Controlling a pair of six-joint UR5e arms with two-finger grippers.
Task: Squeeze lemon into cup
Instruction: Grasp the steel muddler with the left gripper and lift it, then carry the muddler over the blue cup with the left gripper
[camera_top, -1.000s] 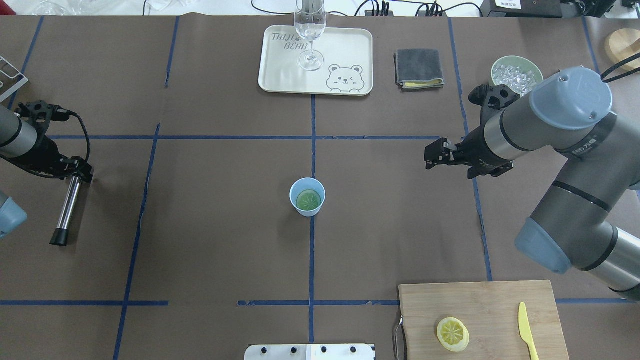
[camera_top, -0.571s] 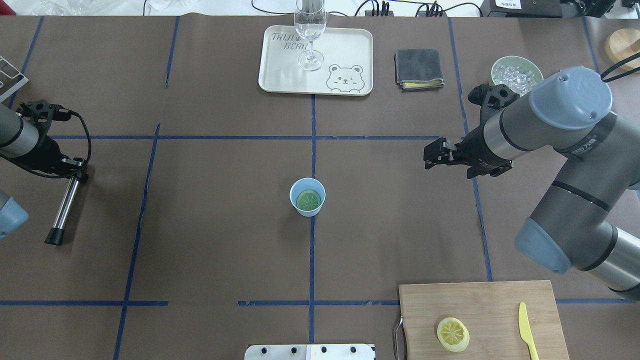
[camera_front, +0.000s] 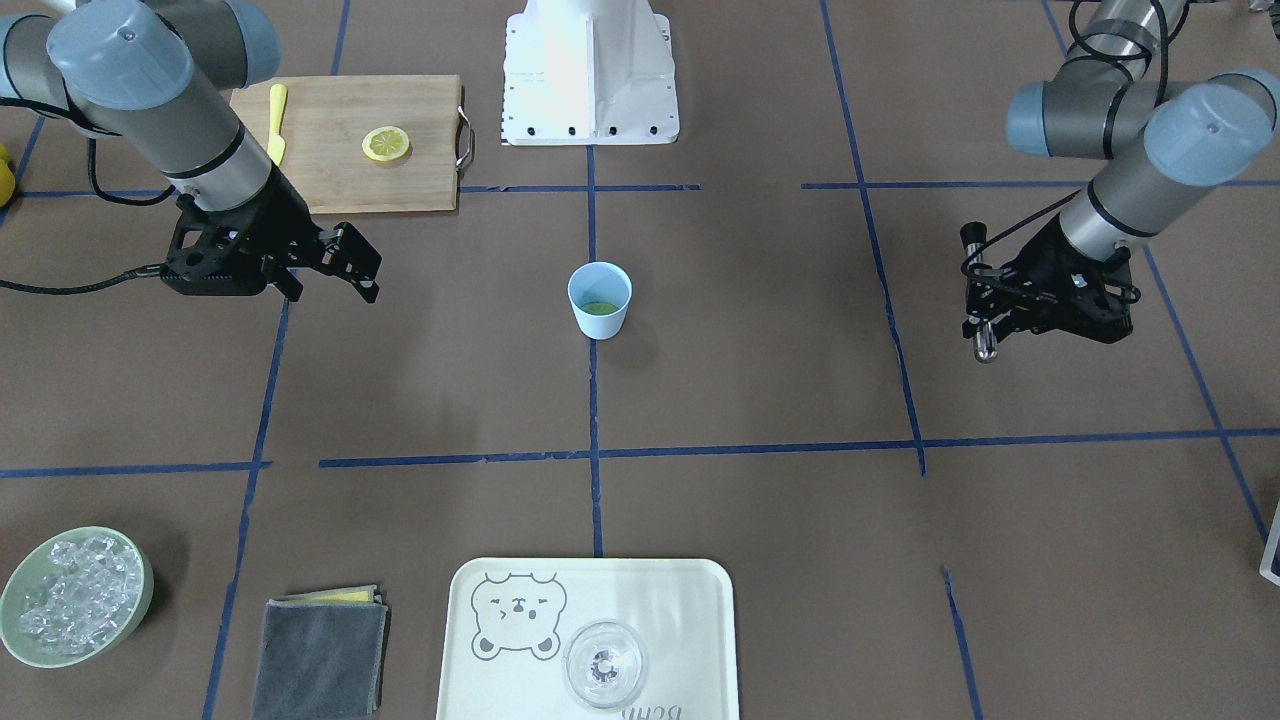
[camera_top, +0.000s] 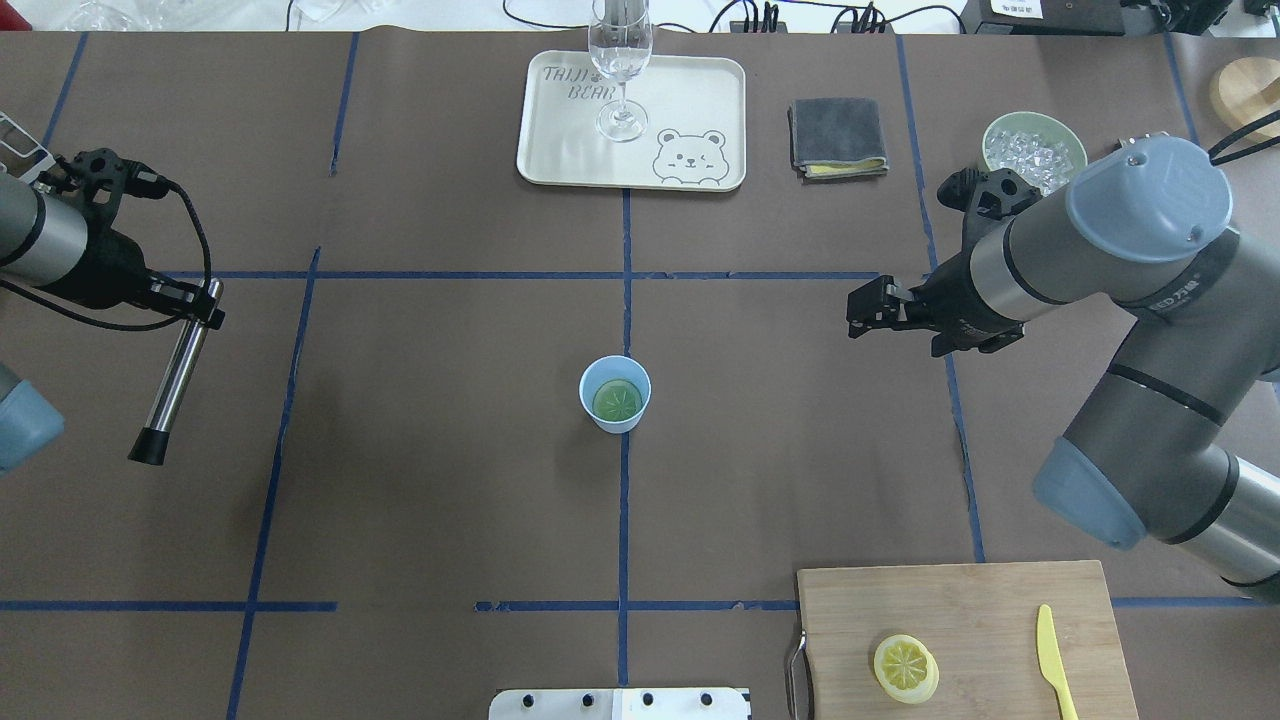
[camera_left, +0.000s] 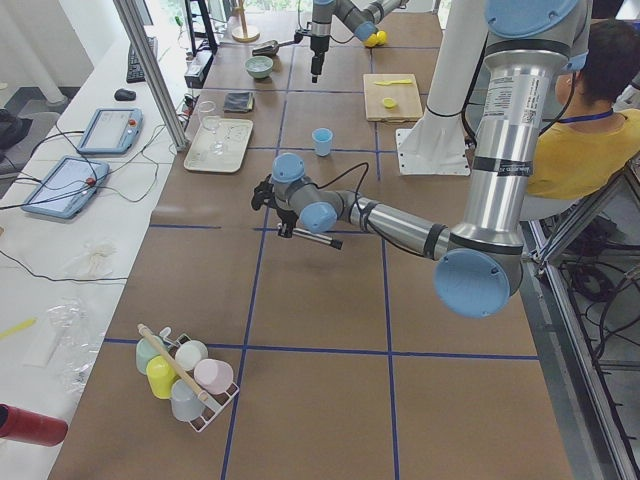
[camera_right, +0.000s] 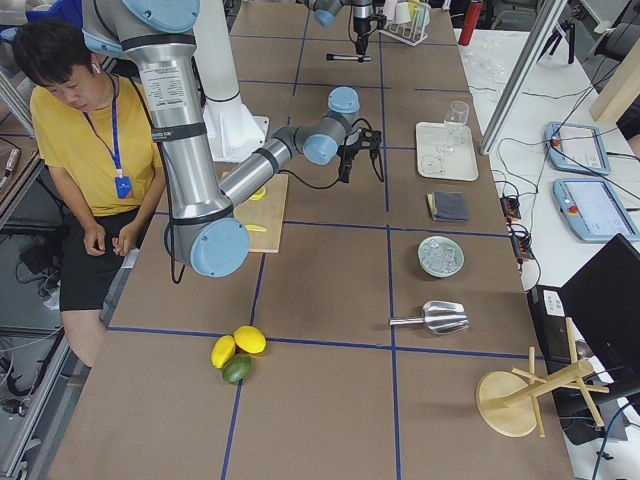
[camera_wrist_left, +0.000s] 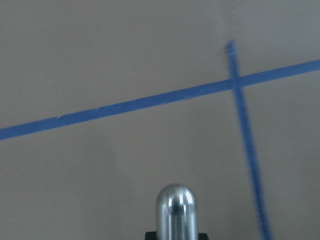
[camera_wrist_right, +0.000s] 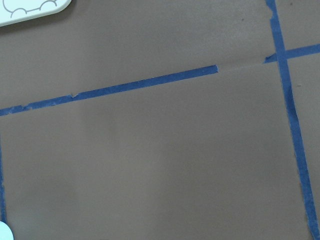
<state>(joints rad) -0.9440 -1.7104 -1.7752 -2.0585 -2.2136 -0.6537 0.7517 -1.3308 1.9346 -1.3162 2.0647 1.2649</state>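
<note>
The words "TAIJI BEAR", as far as they can be made out, are printed in grey in one corner of the cream tray (camera_top: 700, 100), and a bear's face is drawn in the opposite corner. Small white lettering is carried on the right arm (camera_top: 1180, 295), but it cannot be read.

A robotics laboratory is shown; two industrial arms, the left arm (camera_left: 395, 222) and the right arm (camera_top: 1090, 245), are mounted on a white base (camera_front: 590, 80) at a long table (camera_top: 450, 500) covered in brown paper and gridded with blue tape (camera_top: 623, 520); teach pendants (camera_right: 592, 208) are laid on a white side table (camera_left: 100, 230); aluminium frame posts (camera_left: 150, 75) are seen; a person wearing a lanyard (camera_right: 95, 130) is seated beside the rig.
</note>
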